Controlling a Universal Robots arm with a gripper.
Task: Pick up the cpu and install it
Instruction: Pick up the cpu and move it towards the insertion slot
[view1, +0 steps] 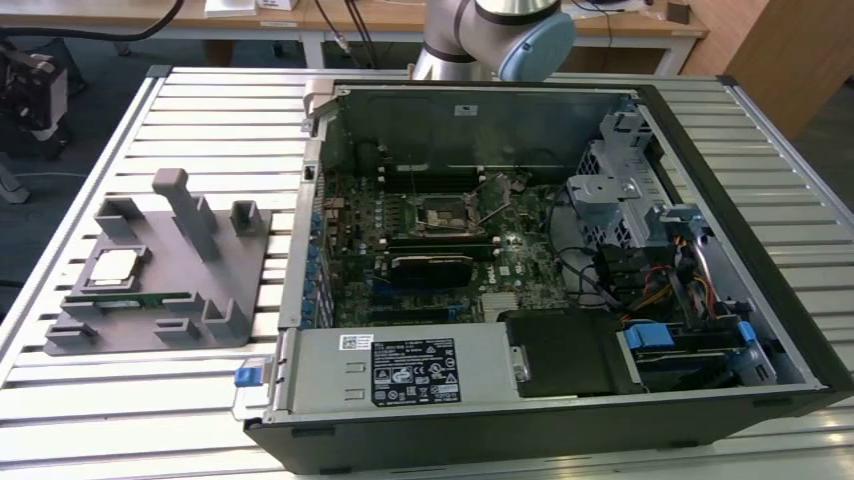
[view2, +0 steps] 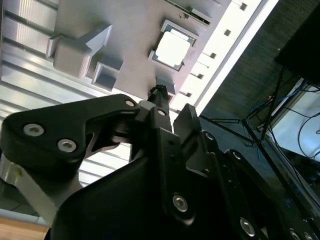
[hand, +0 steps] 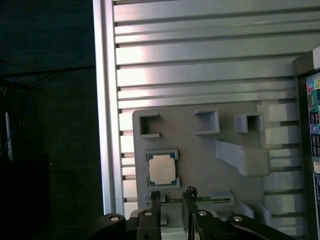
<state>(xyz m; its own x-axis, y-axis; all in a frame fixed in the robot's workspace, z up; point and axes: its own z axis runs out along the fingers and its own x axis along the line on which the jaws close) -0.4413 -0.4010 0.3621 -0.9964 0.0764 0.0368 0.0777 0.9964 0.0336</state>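
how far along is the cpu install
Done: nothing yet. The small square silvery cpu lies in its recess on the grey plastic holder, outside the open black computer case. In hand: nothing. In the first wrist view the black gripper hangs open over the holder, close to the cpu. Left: the pickup and the seating. The black motherboard socket looks empty.

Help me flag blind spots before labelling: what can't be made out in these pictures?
Exterior view: robot arm cut off by the picture's top edge.
Exterior view: CPU socket too small to tell whether it is empty.
First wrist view: memory stick partly hidden behind the gripper.
First wrist view: cpu markings too small to read.
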